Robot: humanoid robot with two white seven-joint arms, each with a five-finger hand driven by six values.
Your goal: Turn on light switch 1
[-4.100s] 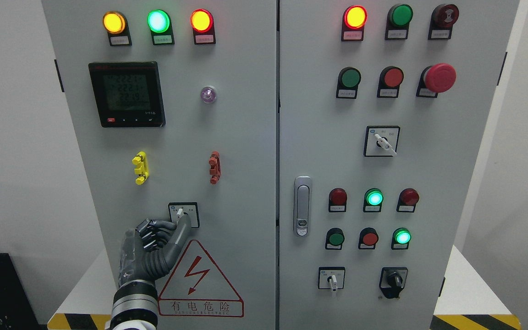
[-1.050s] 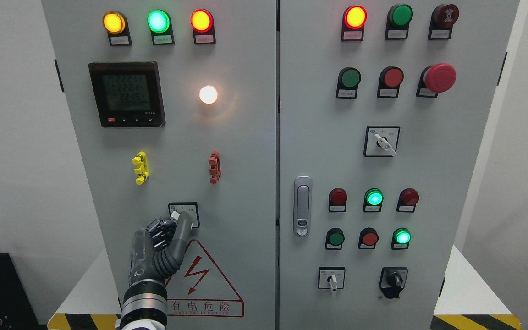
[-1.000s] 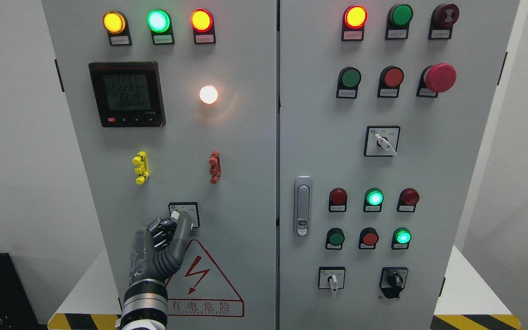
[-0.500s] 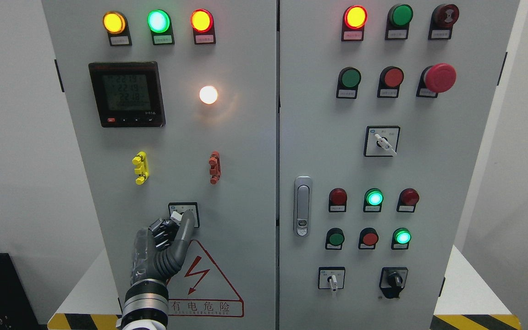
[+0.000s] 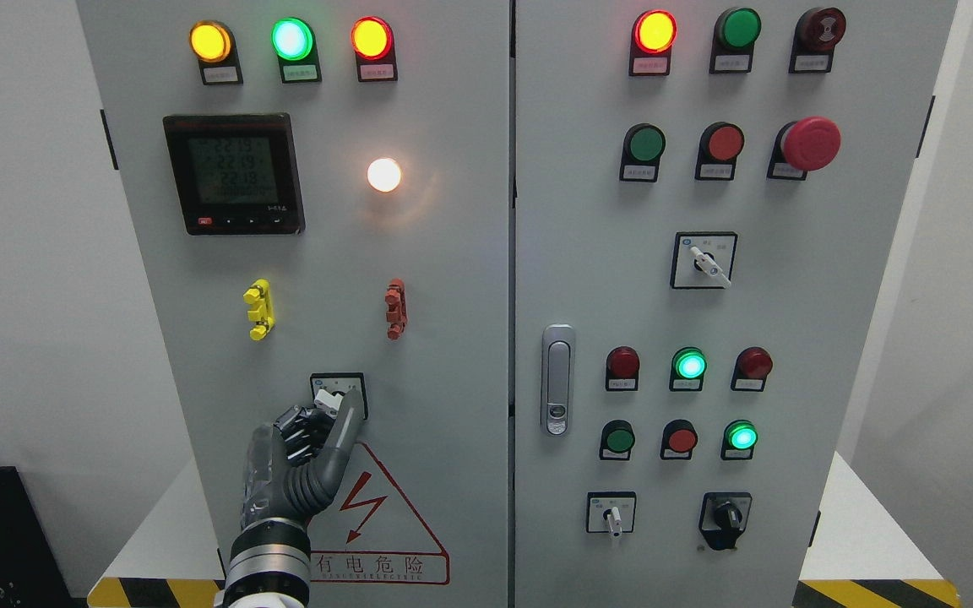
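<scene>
Matt painted metal cabinet; glossy plastic emergency button.

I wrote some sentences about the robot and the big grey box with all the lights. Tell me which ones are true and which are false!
1. The round lamp beside the meter screen is glowing. True.
2. The robot's left hand is up at the big red mushroom button. False: it is at the small selector switch low on the left door, just above the lightning warning sign.
3. Three lamps glow along the top of the left door: yellow, green and red. True.
4. Both robot hands are showing. False: only the left hand is in view.
5. The door handle is on the left door. False: it is on the right door.
</scene>
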